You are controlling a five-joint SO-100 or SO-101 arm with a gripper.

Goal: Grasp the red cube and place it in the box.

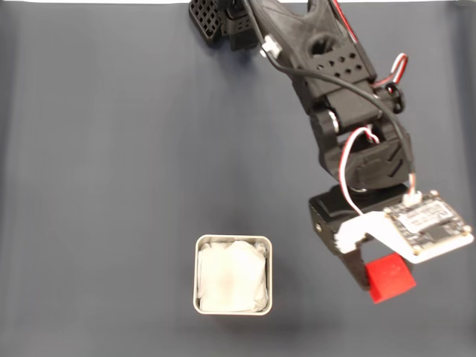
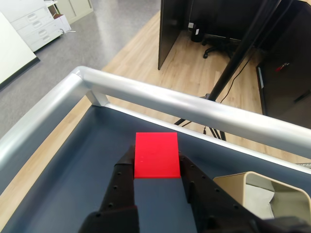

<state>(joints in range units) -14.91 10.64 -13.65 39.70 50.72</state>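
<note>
The red cube (image 1: 391,277) sits between my gripper's (image 1: 381,274) fingers at the lower right of the fixed view. The wrist view shows the gripper (image 2: 156,159) shut on the cube (image 2: 155,154), one black finger (image 2: 125,167) pressing each side. I cannot tell whether the cube rests on the mat or hangs just above it. The box (image 1: 198,277), a square metal tin lined with white paper, stands to the left of the cube in the fixed view, about two box widths away. Its beige rim (image 2: 243,177) appears at the lower right of the wrist view.
A dark blue-grey mat (image 1: 111,186) covers the table. The arm reaches down from the top edge, and a white camera board (image 1: 431,227) overhangs the gripper. A silver rail (image 2: 170,99) borders the table just beyond the cube in the wrist view.
</note>
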